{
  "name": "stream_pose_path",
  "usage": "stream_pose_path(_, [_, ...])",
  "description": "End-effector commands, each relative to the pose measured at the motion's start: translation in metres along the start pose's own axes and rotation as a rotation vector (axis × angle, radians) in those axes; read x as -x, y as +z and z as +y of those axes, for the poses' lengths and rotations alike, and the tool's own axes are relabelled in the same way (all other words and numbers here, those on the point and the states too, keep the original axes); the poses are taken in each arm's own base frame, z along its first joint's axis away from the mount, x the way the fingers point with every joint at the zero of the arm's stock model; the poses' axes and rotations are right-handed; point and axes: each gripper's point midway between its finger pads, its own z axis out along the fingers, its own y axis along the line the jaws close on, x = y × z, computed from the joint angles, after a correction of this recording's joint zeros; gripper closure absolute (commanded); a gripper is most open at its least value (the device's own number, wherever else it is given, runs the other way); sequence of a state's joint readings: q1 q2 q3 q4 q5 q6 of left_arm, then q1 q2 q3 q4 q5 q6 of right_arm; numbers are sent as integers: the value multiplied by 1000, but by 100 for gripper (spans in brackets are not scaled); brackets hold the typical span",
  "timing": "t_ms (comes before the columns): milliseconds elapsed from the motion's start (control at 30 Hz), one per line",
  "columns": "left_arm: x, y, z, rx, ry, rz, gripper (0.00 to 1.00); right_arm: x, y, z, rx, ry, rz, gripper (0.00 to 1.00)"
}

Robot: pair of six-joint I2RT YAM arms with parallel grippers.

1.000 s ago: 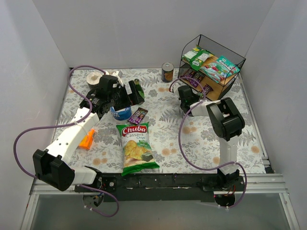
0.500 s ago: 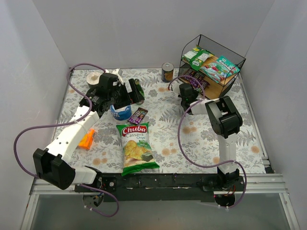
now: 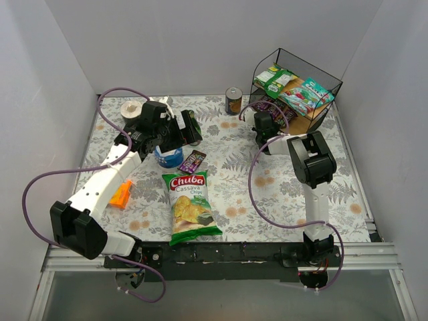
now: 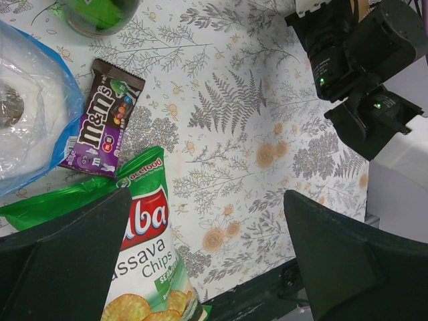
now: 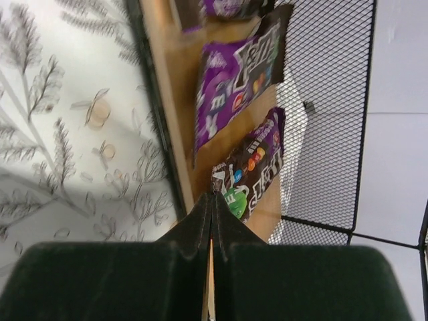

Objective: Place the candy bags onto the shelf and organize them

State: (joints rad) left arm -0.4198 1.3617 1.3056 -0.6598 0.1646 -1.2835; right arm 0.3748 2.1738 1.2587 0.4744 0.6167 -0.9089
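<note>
The left arm reaches from the lower left of the top view up toward the upper left, its left gripper [image 4: 207, 194] spread wide and holding nothing, hanging over the table [image 3: 231, 177]. The right arm stretches from the lower right straight up the frame, and the right gripper [image 5: 212, 198] points at the front edge of the shelf [image 3: 304, 124]. Its jaws are pressed together with nothing seen between them. Just past its tips lies a brown packet [image 5: 251, 167] on the lower board; whether they touch it I cannot tell. That packet runs lengthwise away from the gripper, toward the upper right of the wrist view. A purple packet [image 5: 234, 87] beyond it lies almost parallel. The mesh side [image 5: 328, 100] closes the right, and bare wood shows along the board's left edge. On the top tier a green bag [image 3: 273, 79] and a teal bag [image 3: 306, 95] lie flat. A loose packet [image 4: 100, 124] lies on the table at the left of the left-wrist view, its long axis nearly up-down, between a blue-rimmed bag [image 4: 27, 114] and the chips bag [image 4: 144, 254]. Open table lies to its right.
</note>
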Motion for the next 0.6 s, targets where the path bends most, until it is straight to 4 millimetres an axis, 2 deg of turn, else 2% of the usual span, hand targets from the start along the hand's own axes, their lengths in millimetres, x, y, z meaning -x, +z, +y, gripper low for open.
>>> stream_pose_path(0, [9, -6, -7, -17, -1, -20, 2, 15, 11, -10, -19, 70, -22, 99])
stream_pose_path(167, [6, -4, -3, -8, 0, -11, 2, 9, 15, -5, -25, 92, -2, 98])
stream_pose_path(300, [7, -3, -3, -8, 8, -11, 2, 5, 16, -5, -21, 103, 0, 93])
stream_pose_path(567, [8, 0, -5, -16, 10, -6, 2, 3, 16, -12, -29, 139, 7, 76])
